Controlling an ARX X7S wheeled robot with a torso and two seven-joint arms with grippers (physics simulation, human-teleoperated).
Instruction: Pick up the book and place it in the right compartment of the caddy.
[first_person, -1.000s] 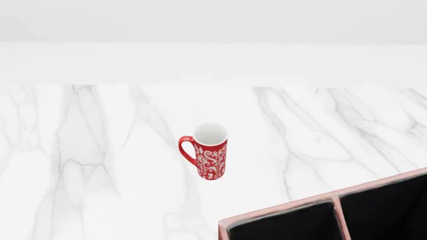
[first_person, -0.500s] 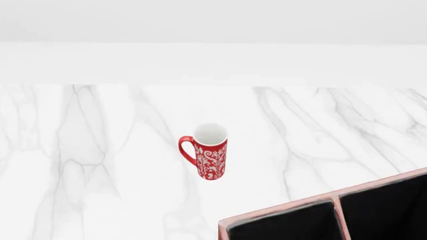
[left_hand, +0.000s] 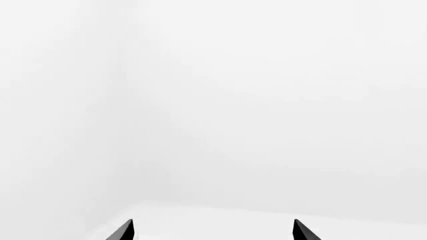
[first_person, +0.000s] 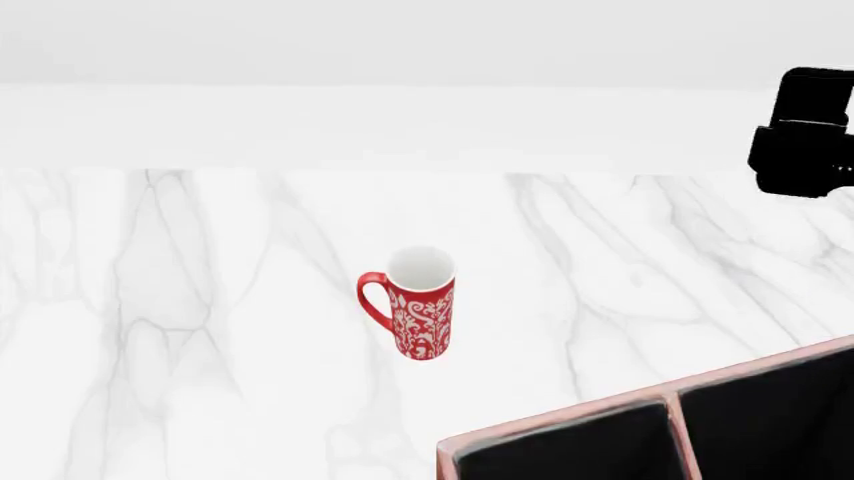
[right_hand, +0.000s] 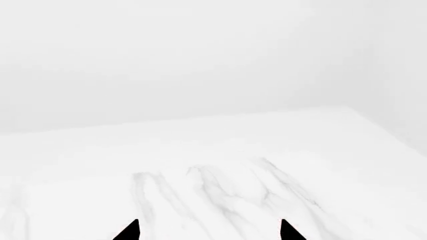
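Head view is now showing the black right arm (first_person: 805, 132) entering above the white marble table (first_person: 200, 300), both grippers' fingers spread and empty, while the book is nowhere visible beside the reddish-brown leather-look caddy (first_person: 667, 407).

My head camera looks forward and down over the marble table (first_person: 200, 330). My right wrist camera faces across that same table (right_hand: 220, 190) from low, my left wrist camera toward blank white walls.

Lone red mug (first_person: 415, 303) mid-table; caddy (first_person: 561, 418) front-right
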